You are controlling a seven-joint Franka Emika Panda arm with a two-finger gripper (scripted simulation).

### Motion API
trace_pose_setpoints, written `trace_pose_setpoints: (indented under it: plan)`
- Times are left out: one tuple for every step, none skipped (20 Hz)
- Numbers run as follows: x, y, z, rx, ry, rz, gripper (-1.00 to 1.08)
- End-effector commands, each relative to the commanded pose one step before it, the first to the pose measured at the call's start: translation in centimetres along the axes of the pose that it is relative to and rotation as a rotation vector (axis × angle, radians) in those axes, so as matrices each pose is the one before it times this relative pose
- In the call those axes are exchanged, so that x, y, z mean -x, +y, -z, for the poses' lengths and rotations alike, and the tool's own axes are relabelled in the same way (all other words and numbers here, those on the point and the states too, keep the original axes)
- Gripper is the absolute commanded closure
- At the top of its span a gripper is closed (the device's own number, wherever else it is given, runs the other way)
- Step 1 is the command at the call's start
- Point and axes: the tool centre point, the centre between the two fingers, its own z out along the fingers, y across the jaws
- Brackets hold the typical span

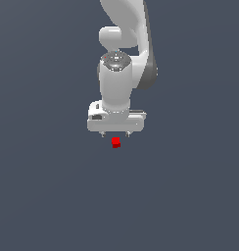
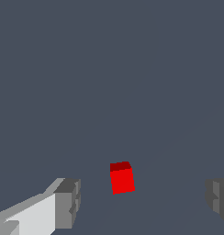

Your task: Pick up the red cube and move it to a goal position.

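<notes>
Red cube (image 1: 116, 142) is sitting on the dark grey tabletop (image 1: 43, 196), centre of the exterior frame, just below the white gripper (image 1: 115, 135). In the wrist view the cube (image 2: 121, 178) is lying between the 2 grey fingertips (image 2: 68, 202). Jaws are spread wide, touching nothing. Likely still approaching: grasp, lift and move all remaining. No goal marker showing. No containers visible.

I can read no text, label, brand, number or sign in either view. My tool (image 1: 115, 135) carries plain white and grey surfaces, without markings. The red cube (image 2: 121, 177) shows bare faces, too.
</notes>
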Motion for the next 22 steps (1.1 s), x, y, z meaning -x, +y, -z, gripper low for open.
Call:
trace_pose_setpoints:
  plan:
    - [0.0,0.001,0.0,0.0,0.0,0.0,-0.92]
    - [0.016,0.015,-0.025,0.0,0.0,0.0,-0.92]
    - [0.037,-0.023,-0.098,-0.00023,-0.00035,0.00112,-0.92]
    - [0.067,-0.003,-0.153,-0.00029,-0.00041,0.00128,-0.92]
    - [0.094,-0.005,-0.214,-0.00041,-0.00058,0.00182,-0.92]
    - [0.12,-0.01,-0.277,-0.00055,-0.00077,0.0024,-0.92]
    - [0.147,-0.008,-0.338,-0.00065,-0.00092,0.00287,-0.92]
    - [0.173,-0.016,-0.403,-0.0008,-0.00113,0.00352,-0.92]
    - [0.201,-0.012,-0.465,-0.0009,-0.00127,0.00396,-0.92]
    - [0.227,-0.018,-0.53,-0.00104,-0.00148,0.00459,-0.92]
    - [0.254,-0.018,-0.594,-0.00116,-0.00164,0.0051,-0.92]
    - [0.281,-0.02,-0.659,-0.00129,-0.00182,0.00567,-0.92]
    - [0.308,-0.022,-0.725,-0.00142,-0.002,0.00623,-0.92]
    - [0.335,-0.023,-0.792,-0.00155,-0.00218,0.0068,-0.92]
    - [0.362,-0.027,-0.861,-0.0017,-0.00238,0.00741,-0.92]
    - [0.388,-0.027,-0.927,-0.00182,-0.00255,0.00795,-0.92]
    - [0.406,-0.029,-0.982,-0.00193,-0.0027,0.00843,-0.92]
    - [0.396,-0.027,-0.97,-0.0019,-0.00266,0.0083,-0.92]
    - [0.371,-0.025,-0.921,-0.00179,-0.00252,0.00787,-0.92]
    - [0.343,-0.023,-0.865,-0.00167,-0.00237,0.00739,-0.92]
    - [0.316,-0.021,-0.808,-0.00155,-0.00221,0.00689,-0.92]
    - [0.29,-0.018,-0.748,-0.00143,-0.00204,0.00637,-0.92]
